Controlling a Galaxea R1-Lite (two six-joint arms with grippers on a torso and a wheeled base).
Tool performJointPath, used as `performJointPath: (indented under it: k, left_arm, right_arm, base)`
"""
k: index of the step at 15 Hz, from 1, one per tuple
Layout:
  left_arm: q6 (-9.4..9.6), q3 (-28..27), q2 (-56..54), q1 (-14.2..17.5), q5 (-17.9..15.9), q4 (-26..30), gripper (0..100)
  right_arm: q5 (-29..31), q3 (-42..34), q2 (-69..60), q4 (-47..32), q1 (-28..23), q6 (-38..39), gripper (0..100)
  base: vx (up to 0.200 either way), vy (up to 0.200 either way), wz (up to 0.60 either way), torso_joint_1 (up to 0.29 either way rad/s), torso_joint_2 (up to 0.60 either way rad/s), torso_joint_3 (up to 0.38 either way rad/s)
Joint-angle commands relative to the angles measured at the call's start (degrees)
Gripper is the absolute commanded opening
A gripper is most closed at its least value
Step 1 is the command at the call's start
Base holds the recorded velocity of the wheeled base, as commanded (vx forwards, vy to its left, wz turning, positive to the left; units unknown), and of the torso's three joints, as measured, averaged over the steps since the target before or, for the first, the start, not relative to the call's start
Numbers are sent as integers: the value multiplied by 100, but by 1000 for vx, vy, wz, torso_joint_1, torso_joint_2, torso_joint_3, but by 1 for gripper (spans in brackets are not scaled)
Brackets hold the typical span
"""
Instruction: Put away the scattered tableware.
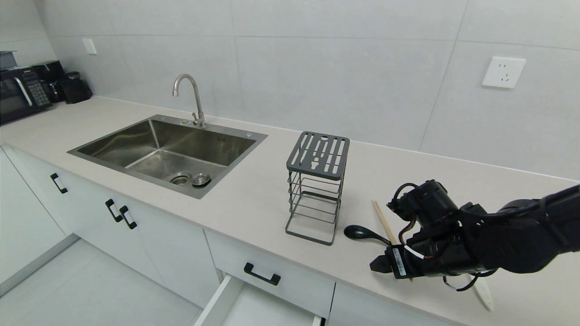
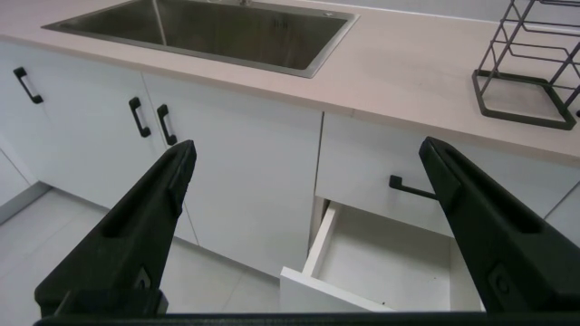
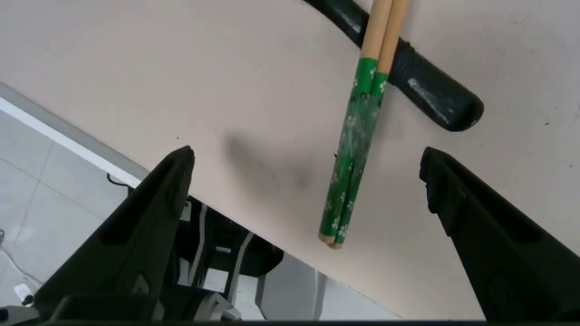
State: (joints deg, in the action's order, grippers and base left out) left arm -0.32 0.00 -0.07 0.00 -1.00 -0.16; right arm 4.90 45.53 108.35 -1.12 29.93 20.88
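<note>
A pair of wooden chopsticks (image 1: 383, 220) with green-patterned ends (image 3: 355, 145) lies on the beige counter, crossing the handle of a black spoon (image 1: 360, 233) (image 3: 426, 91). My right gripper (image 1: 378, 266) (image 3: 304, 163) hovers open just above the counter's front edge. The chopsticks' green ends lie between its fingers and nothing is held. A dark wire rack (image 1: 317, 185) (image 2: 535, 63) stands upright left of the spoon. My left gripper (image 2: 306, 149) is open and empty, low in front of the cabinets, facing an open white drawer (image 2: 390, 263) (image 1: 247, 303).
A steel sink (image 1: 136, 147) with a tap (image 1: 192, 97) is set into the counter at the left. A white utensil (image 1: 483, 295) lies near the counter edge under my right arm. A microwave (image 1: 20, 93) stands at the far left. White cabinet doors carry black handles (image 2: 138, 118).
</note>
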Motion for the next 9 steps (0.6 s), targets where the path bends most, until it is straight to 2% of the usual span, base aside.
performJointPath:
  k: [1,6,7,9]
  left_arm:
    - [-3,0,7,0,3,-2,100]
    - [-3,0,7,0,3,-2,100]
    - [-3,0,7,0,-6,-2,100]
    - [-3,0,7,0,3,-2,100]
  right_arm:
    - [2,0,55,-2,39,4,100]
    - [11,79,274,7,119,12,100]
    - [11,140,327,15,127,30,0]
    - [20,334,450,-2,127,197,0]
  base:
    - [0,0,0,0,0,0]
    - [0,0,0,0,0,0]
    - [0,0,0,0,0,0]
    - [0,0,0,0,0,0]
